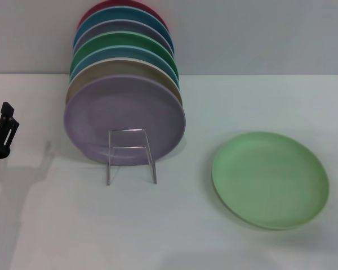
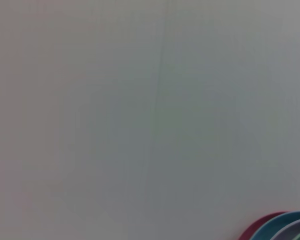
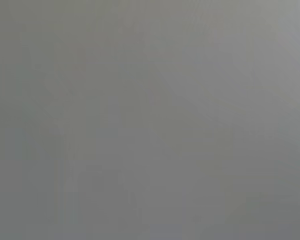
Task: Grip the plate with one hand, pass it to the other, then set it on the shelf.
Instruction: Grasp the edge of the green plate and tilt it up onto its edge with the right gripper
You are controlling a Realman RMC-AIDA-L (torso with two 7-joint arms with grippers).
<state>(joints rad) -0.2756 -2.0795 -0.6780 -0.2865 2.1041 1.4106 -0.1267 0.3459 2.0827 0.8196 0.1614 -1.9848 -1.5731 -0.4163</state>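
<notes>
Plate (image 1: 270,179) flat on table, well apart from left tool (image 1: 2,135)

This looks like a plain test room or lab, not a real kitchen. A bare white table (image 1: 158,225) meets a bare grey-white wall (image 1: 259,34), with no sink, stove or cupboards in view. The only kitchen things are a green plate lying flat on the table and a row of colored plates (image 1: 124,112) standing in a thin wire rack (image 1: 130,157) at about 10 o'clock on the table.
</notes>
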